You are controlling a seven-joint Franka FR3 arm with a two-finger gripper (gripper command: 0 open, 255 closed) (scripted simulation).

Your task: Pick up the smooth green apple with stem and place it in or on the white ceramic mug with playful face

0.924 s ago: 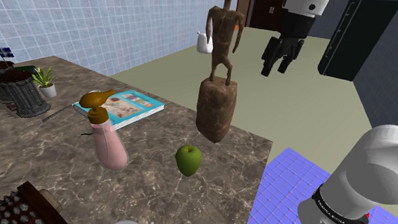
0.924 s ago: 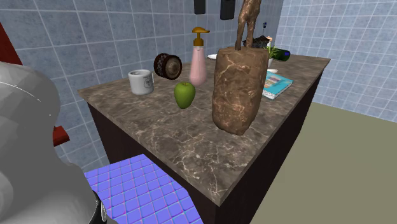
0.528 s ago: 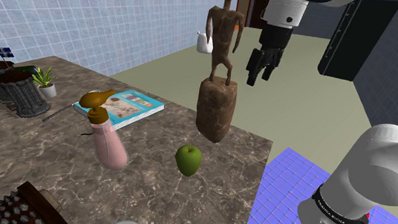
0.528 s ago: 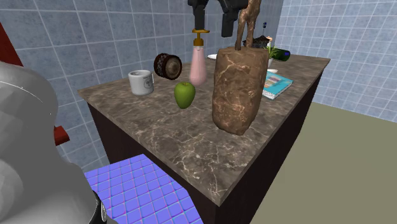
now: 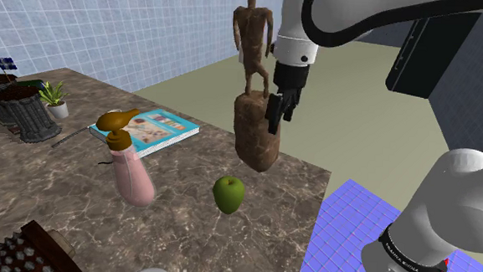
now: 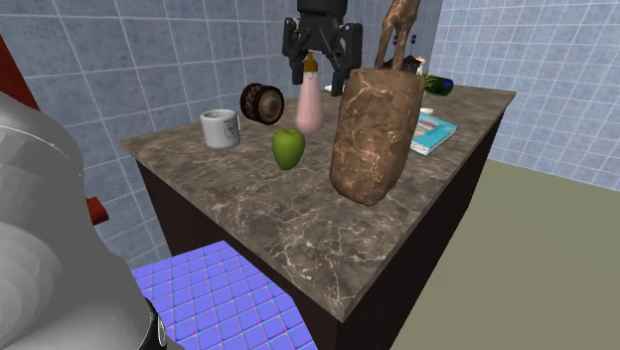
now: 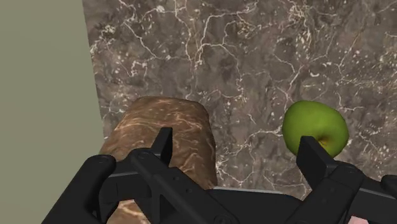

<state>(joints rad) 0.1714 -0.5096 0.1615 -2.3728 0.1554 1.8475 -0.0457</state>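
The gripper (image 5: 277,114) has been lowered, open and empty; the brown statue (image 5: 256,133) has been nudged aslant; the green apple (image 5: 228,194) is not yet reached.

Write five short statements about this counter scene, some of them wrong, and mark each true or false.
1. The green apple rests on the marble counter. True.
2. The pincer is shut on the apple. False: the pincer is open and empty, and the apple lies on the counter below it.
3. The white mug stands on the counter, apart from the apple. True.
4. The book lies on the floor. False: the book lies flat on the counter.
5. The mug holds the apple. False: the apple sits on the counter outside the mug.
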